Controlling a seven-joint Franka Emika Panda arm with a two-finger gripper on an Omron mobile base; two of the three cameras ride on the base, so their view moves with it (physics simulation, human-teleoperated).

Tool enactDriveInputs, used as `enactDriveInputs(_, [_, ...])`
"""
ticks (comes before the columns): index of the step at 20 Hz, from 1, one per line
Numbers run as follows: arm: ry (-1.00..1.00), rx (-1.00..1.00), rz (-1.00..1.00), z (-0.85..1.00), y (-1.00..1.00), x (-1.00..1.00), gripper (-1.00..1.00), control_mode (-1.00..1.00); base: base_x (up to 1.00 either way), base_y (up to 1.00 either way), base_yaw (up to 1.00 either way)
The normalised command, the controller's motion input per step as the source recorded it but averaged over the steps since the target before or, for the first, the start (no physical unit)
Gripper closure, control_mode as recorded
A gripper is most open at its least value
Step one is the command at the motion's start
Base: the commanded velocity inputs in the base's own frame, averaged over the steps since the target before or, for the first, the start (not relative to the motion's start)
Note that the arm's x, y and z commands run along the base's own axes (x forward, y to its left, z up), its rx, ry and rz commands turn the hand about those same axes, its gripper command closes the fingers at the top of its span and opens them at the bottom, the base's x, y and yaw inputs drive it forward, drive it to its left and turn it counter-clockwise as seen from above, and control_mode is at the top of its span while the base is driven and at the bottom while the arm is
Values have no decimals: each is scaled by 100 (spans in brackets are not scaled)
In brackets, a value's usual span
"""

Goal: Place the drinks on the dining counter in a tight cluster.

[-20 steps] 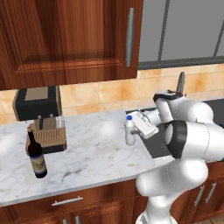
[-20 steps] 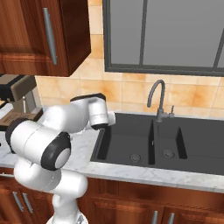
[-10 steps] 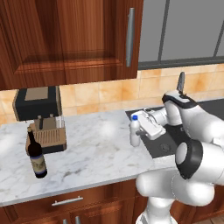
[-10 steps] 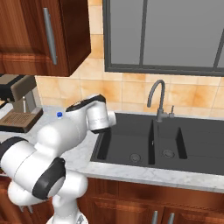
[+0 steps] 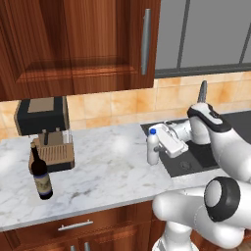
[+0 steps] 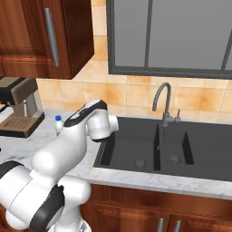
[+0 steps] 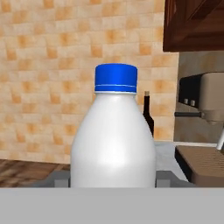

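My gripper (image 5: 158, 149) is shut on the small white bottle (image 5: 153, 148) with a blue cap and holds it upright beside the black sink's left edge. Up close, the white bottle (image 7: 113, 140) stands between my fingers (image 7: 60, 177). Its blue cap (image 6: 58, 119) peeks out behind my arm. The dark wine bottle (image 5: 40, 174) stands near the counter's front left, and the wine bottle (image 7: 148, 114) also shows behind the white one. The dining counter is out of view.
A coffee machine (image 5: 45, 132) stands at the back left of the marble counter (image 5: 103, 171), just behind the wine bottle. A black double sink (image 6: 149, 152) with a tap (image 6: 164, 104) lies to the right. Wooden wall cabinets (image 5: 78, 44) hang overhead.
My arm has shifted slightly to the right and carried the white bottle with it, still beside the sink's left edge. The wine bottle and coffee machine have stayed put.
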Motion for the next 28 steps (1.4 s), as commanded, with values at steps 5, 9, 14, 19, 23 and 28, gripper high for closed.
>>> enactDriveInputs(5, [0,0,0,0,0,0,100,100,-21,5,0])
enactDriveInputs(9, [0,0,0,0,0,0,100,100,-49,5,26])
enactDriveInputs(14, [0,0,0,0,0,0,100,100,-42,5,75])
enactDriveInputs(19, [0,0,0,0,0,0,100,100,-28,8,90])
enactDriveInputs(23, [0,0,0,0,0,0,100,100,-26,19,86])
enactDriveInputs(28, [0,0,0,0,0,0,100,100,-15,28,85])
